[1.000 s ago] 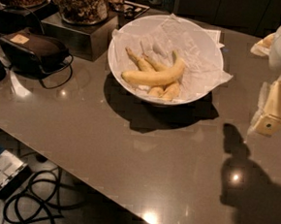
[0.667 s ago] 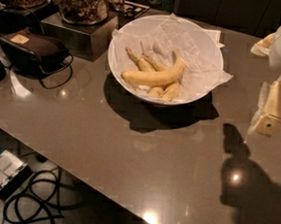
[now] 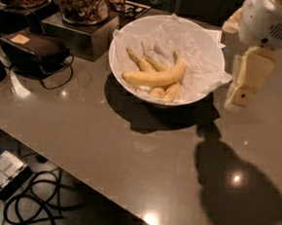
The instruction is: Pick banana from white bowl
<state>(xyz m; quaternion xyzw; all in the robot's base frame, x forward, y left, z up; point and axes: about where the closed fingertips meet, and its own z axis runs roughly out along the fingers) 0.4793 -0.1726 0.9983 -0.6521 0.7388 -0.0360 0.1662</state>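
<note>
**Item 1. Glossy grey-brown countertop** (image 3: 128,152). The white bowl is carried on it, at the far side.

**Item 2. Large round white bowl lined with crumpled white paper** (image 3: 118,83). Several bananas are held in it.

**Item 3. Cream-coloured two-finger gripper** (image 3: 245,82). It is hung just to the right of the bowl, outside the rim and above the countertop. Nothing is seen in its hold; it is fully released.
Step judged in hand: the approach. The gripper is best carried over the rim and lowered onto the banana's mid-length, with the jaws set across its width and the paper and the neighbouring fruit avoided.

**Item 4. Longest, strongly curved, smooth pale-yellow banana** (image 3: 156,78). It is laid in the bowl's middle, on top of the shorter bananas. The long axis is run left to right; the greenish stem tip is turned up toward the bowl's far right rim, and the blunt end is pointed at the left wall.
</note>
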